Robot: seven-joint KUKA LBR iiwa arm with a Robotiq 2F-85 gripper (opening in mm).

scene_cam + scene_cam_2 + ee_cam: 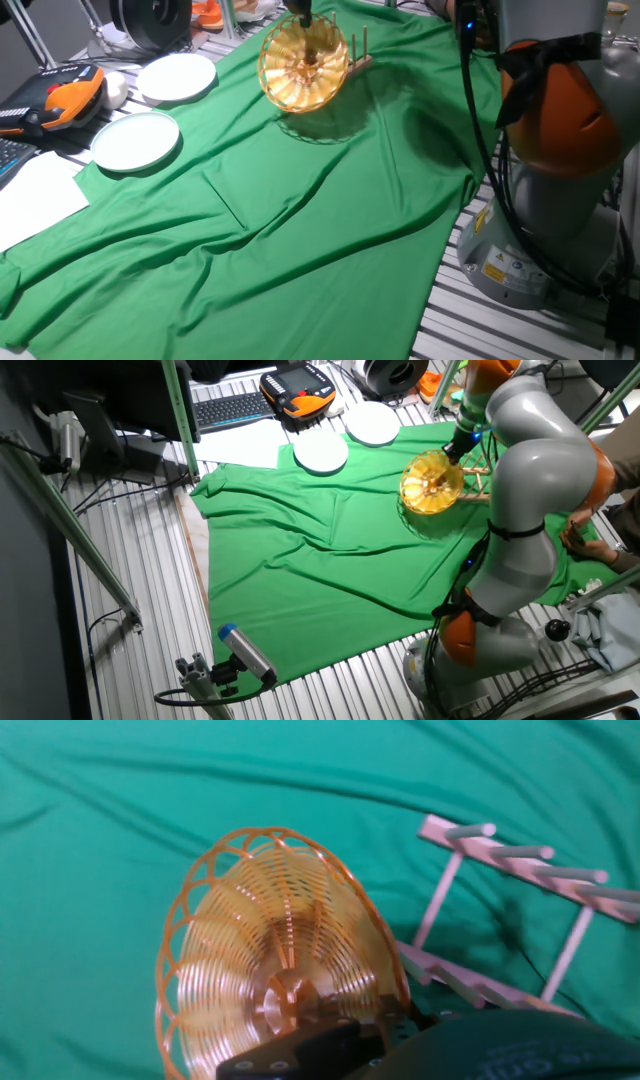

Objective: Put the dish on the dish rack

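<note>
The dish [303, 65] is a golden woven wicker bowl, held tilted up on its edge above the green cloth at the far side. My gripper [301, 14] comes down from above and is shut on the dish's upper rim. The dish rack [359, 58], light wood with upright pegs, stands right beside the dish. Its near end is hidden behind the dish. In the other fixed view the dish [432, 482] hangs under the gripper [459, 444], beside the rack [479, 484]. In the hand view the dish [270, 950] fills the lower left, and the rack [500, 850] lies to its right.
Two white plates [176, 77] [136, 140] sit at the cloth's left edge. An orange teach pendant [62, 100] and white paper [35, 195] lie further left. The arm's base [560, 200] stands on the table, right of the cloth. The green cloth [300, 230] is wrinkled.
</note>
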